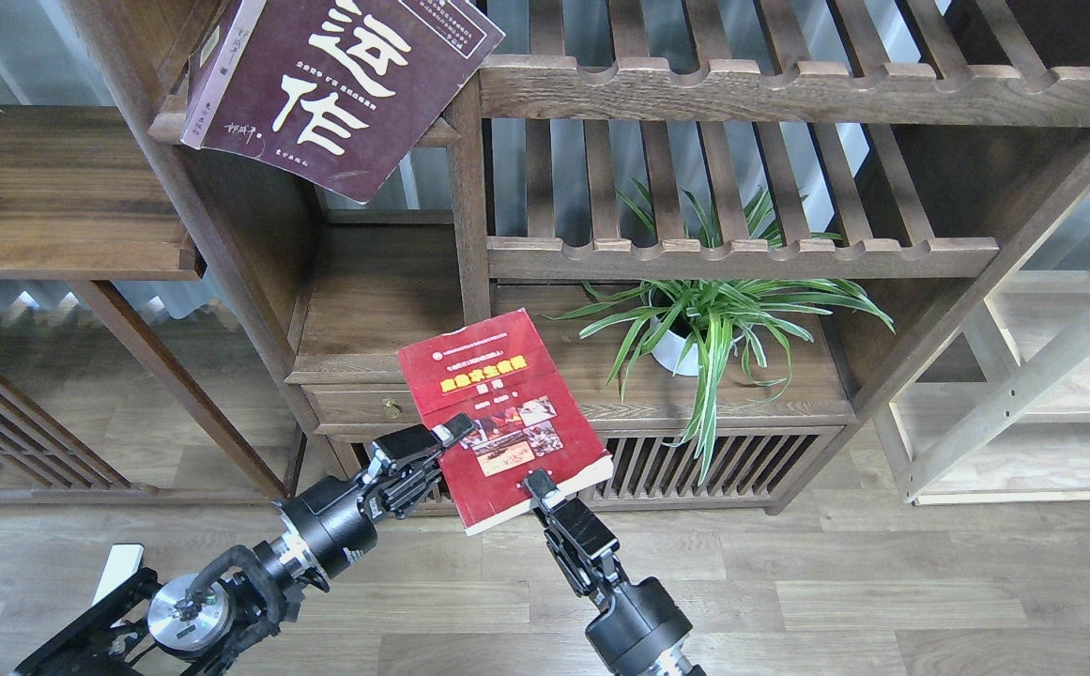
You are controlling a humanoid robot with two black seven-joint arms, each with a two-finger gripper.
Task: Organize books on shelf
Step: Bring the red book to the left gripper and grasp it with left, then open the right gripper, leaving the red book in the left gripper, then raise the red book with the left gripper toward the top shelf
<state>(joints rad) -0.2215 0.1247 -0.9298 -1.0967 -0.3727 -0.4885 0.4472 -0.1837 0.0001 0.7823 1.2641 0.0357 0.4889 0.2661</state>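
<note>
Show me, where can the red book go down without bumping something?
Bare wood lies on the low shelf, left of the post, and on the board far left. Beside the potted plant it is crowded with leaves.
</note>
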